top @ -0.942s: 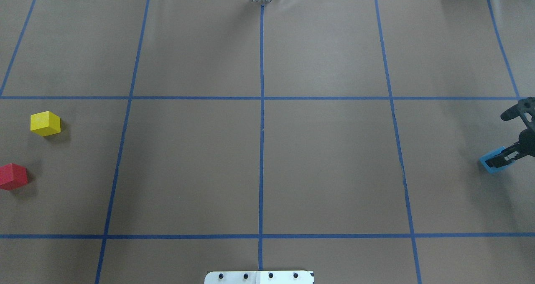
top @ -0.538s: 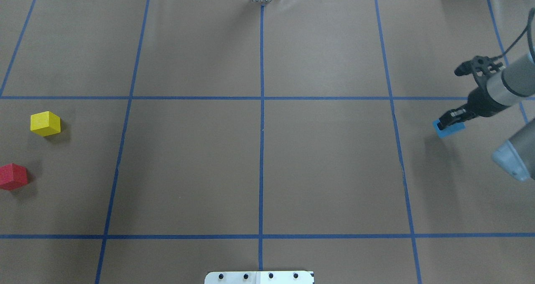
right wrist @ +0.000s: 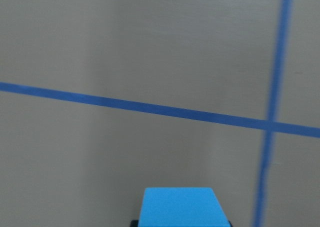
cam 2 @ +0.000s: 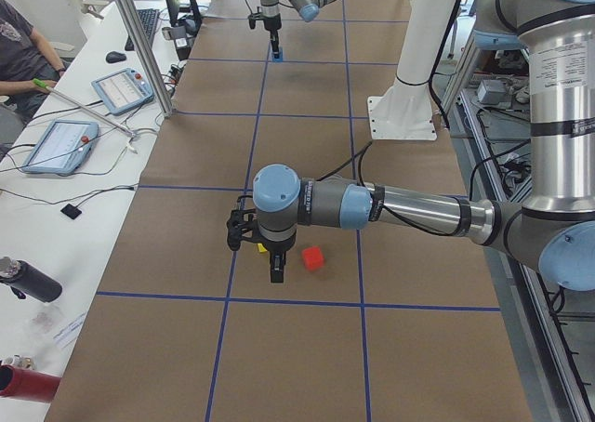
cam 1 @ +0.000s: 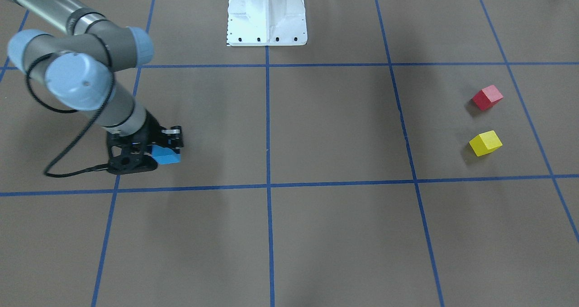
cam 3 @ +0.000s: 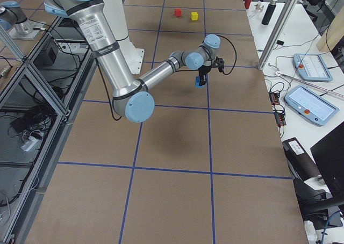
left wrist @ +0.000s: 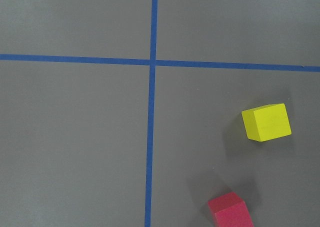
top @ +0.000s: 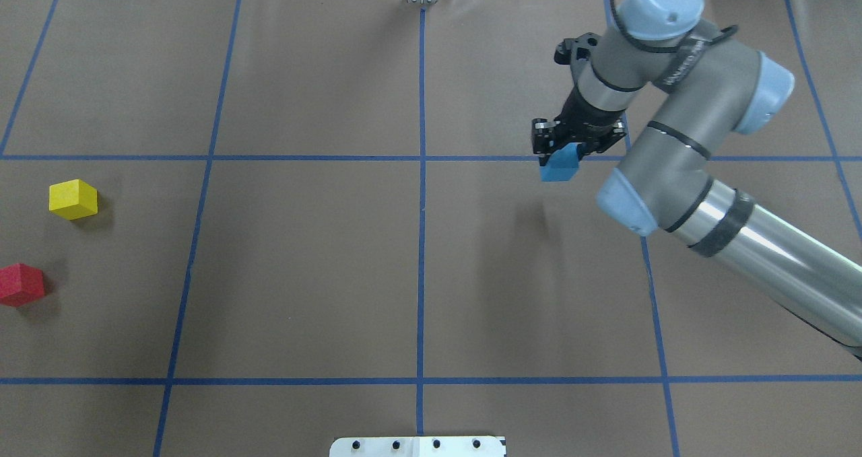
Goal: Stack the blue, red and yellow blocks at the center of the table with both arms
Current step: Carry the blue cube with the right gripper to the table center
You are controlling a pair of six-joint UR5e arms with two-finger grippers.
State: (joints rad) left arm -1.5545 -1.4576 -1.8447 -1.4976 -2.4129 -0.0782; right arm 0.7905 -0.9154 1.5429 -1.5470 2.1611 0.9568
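1. overhead: the right gripper (top: 563, 153) grips the blue block (top: 559, 168), lifted off the table (top: 310, 262) (its shadow lies apart), right of centre.
2. front view: the yellow block (cam 1: 485, 143) and red block (cam 1: 487, 97) sit on the robot's left side, near each other, not touching.
3. exterior left: the left gripper (cam 2: 275, 266) hangs over those two; open or closed, i cannot tell.

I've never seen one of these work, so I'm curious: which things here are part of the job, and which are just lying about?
Part of the job: small blue cube block, gripped in the right hand; red cube block; yellow cube block.
Just lying about: touchscreen tablets and a dark bottle, both on the white side bench.
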